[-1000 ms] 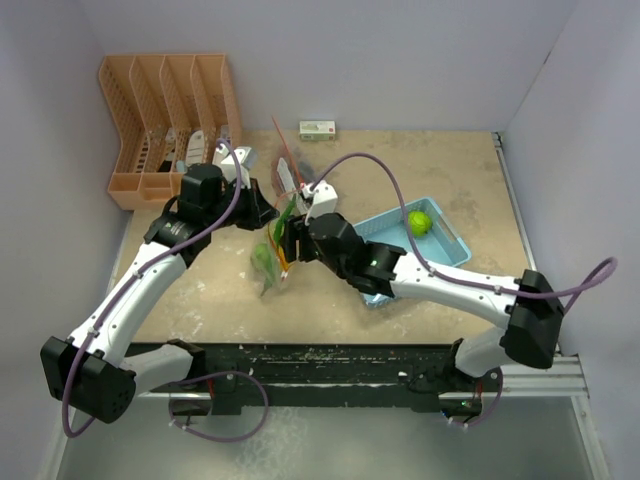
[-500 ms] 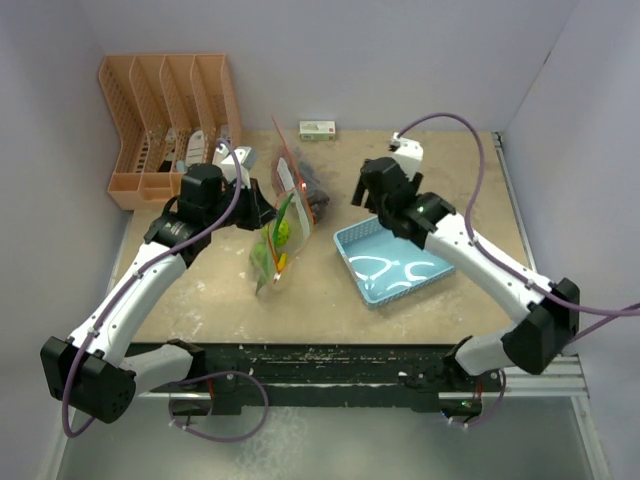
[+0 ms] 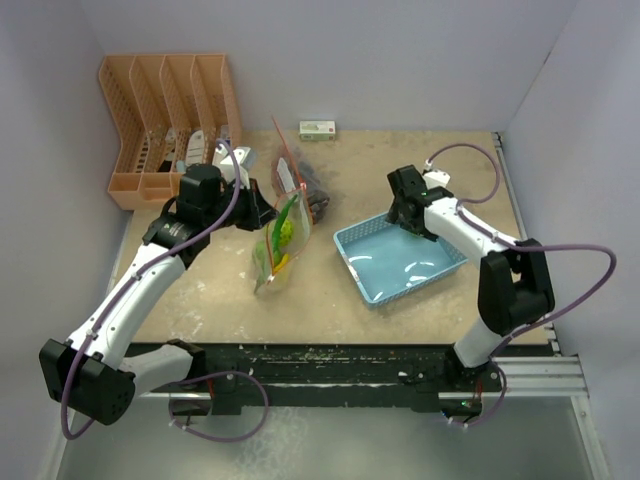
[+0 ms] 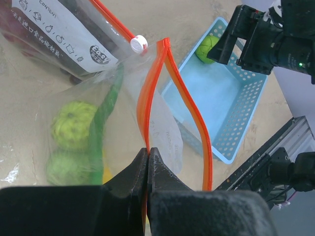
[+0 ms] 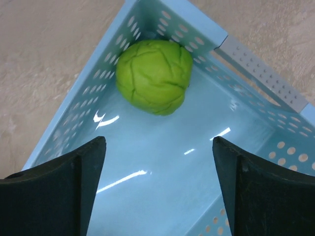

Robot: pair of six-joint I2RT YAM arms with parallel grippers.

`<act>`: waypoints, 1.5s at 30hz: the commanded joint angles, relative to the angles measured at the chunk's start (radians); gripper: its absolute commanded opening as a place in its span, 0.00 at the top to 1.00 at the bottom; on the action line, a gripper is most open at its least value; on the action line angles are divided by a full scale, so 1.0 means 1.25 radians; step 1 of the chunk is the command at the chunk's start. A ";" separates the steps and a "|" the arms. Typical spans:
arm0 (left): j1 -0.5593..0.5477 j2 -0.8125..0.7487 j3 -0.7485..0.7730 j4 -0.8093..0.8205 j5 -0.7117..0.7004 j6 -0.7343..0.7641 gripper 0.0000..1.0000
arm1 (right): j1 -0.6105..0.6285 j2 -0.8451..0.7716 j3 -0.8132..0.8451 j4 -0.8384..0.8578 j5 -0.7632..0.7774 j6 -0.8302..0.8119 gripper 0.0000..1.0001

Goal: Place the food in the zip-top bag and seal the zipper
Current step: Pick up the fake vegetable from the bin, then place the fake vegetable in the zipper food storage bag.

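Note:
My left gripper (image 4: 147, 150) is shut on one side of the orange-red zipper (image 4: 142, 98) and holds the clear zip-top bag (image 3: 278, 238) with its mouth open. Inside the bag are two round green fruits (image 4: 74, 125), a long green pepper (image 4: 106, 105) and something yellow. My right gripper (image 5: 158, 142) is open and empty, hanging over the far corner of the light-blue basket (image 3: 405, 268). One round green fruit (image 5: 153, 76) lies in that corner just beyond its fingertips, and also shows in the left wrist view (image 4: 206, 48). In the top view the right gripper (image 3: 405, 205) hides this fruit.
A second clear labelled bag (image 4: 64, 34) with dark contents and a white slider lies behind the held bag. An orange file rack (image 3: 170, 120) stands at the back left. A small white-green box (image 3: 318, 128) sits by the back wall. Walls close in both sides.
My right arm has pulled away from the bag's mouth, swung right and come down over the basket's far corner. My left gripper has kept hold of the bag.

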 commanded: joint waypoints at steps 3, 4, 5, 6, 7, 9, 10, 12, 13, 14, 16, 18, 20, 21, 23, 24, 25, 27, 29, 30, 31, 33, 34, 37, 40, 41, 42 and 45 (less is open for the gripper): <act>-0.001 -0.018 0.021 0.017 0.007 0.014 1.00 | -0.056 0.049 0.034 0.054 0.020 -0.008 0.02; -0.001 -0.019 0.020 0.017 0.007 0.015 1.00 | -0.063 0.067 0.041 0.058 0.021 -0.013 0.02; -0.002 -0.017 0.019 0.017 0.006 0.014 1.00 | -0.070 0.079 0.048 0.060 0.021 -0.018 0.02; -0.002 -0.017 0.018 0.017 0.005 0.014 1.00 | -0.074 0.090 0.052 0.073 0.020 -0.026 0.02; -0.001 -0.017 0.017 0.018 0.003 0.015 1.00 | -0.076 0.099 0.053 0.083 0.020 -0.036 0.03; 0.000 -0.016 0.016 0.018 0.000 0.014 1.00 | -0.079 0.116 0.056 0.096 0.023 -0.041 0.03; -0.001 -0.016 0.016 0.017 -0.002 0.014 1.00 | -0.080 0.123 0.058 0.100 0.026 -0.042 0.03; -0.001 -0.012 0.016 0.015 -0.005 0.017 1.00 | -0.082 0.140 0.059 0.107 0.027 -0.044 0.04; -0.001 -0.010 0.017 0.014 -0.007 0.018 1.00 | -0.082 0.148 0.058 0.114 0.022 -0.045 0.05; 0.000 -0.009 0.016 0.013 -0.007 0.018 1.00 | -0.082 0.154 0.056 0.120 0.018 -0.046 0.07; -0.001 -0.004 0.016 0.013 -0.008 0.018 1.00 | -0.082 0.164 0.051 0.131 0.009 -0.048 0.16; -0.001 0.000 0.017 0.014 -0.007 0.017 1.00 | -0.082 0.164 0.044 0.127 0.005 -0.040 0.40; 0.000 -0.001 0.019 0.013 -0.008 0.017 1.00 | -0.082 0.149 0.026 0.130 0.003 -0.036 0.50; -0.001 -0.001 0.019 0.013 -0.008 0.017 1.00 | -0.082 0.136 0.015 0.130 0.003 -0.033 0.54; -0.001 -0.001 0.019 0.011 -0.010 0.018 1.00 | -0.081 0.105 -0.005 0.126 0.005 -0.029 0.69; -0.001 0.000 0.019 0.009 -0.011 0.019 1.00 | -0.081 0.087 -0.013 0.120 0.012 -0.027 0.73; -0.001 0.000 0.019 0.009 -0.010 0.019 1.00 | -0.080 0.067 -0.018 0.125 0.025 -0.035 0.76; -0.001 0.000 0.018 0.009 -0.011 0.020 1.00 | -0.072 0.022 -0.028 0.124 -0.002 -0.040 0.79; -0.001 0.004 0.019 0.011 -0.010 0.019 1.00 | -0.042 -0.047 -0.036 0.123 -0.029 -0.049 0.80; -0.001 0.004 0.019 0.012 -0.010 0.019 1.00 | -0.017 -0.079 -0.039 0.124 -0.036 -0.053 0.80; 0.000 0.007 0.018 0.012 -0.010 0.019 1.00 | 0.018 -0.109 -0.039 0.132 -0.040 -0.065 0.80; -0.001 0.012 0.018 0.014 -0.010 0.020 1.00 | 0.093 -0.166 -0.034 0.154 -0.075 -0.086 0.81; 0.000 0.014 0.019 0.014 -0.009 0.020 1.00 | 0.123 -0.195 -0.034 0.187 -0.114 -0.103 0.81; -0.001 0.022 0.018 0.018 -0.007 0.019 1.00 | 0.188 -0.265 -0.059 0.331 -0.277 -0.136 0.82; -0.001 0.025 0.015 0.024 -0.006 0.014 1.00 | 0.245 -0.286 -0.043 0.423 -0.360 -0.153 0.82; -0.001 0.025 0.014 0.026 -0.005 0.012 1.00 | 0.264 -0.283 -0.028 0.434 -0.370 -0.164 0.82; -0.001 0.024 0.012 0.027 -0.006 0.012 1.00 | 0.281 -0.279 -0.015 0.444 -0.379 -0.175 0.82; -0.001 0.022 0.013 0.027 -0.008 0.013 1.00 | 0.310 -0.251 0.007 0.478 -0.413 -0.182 0.82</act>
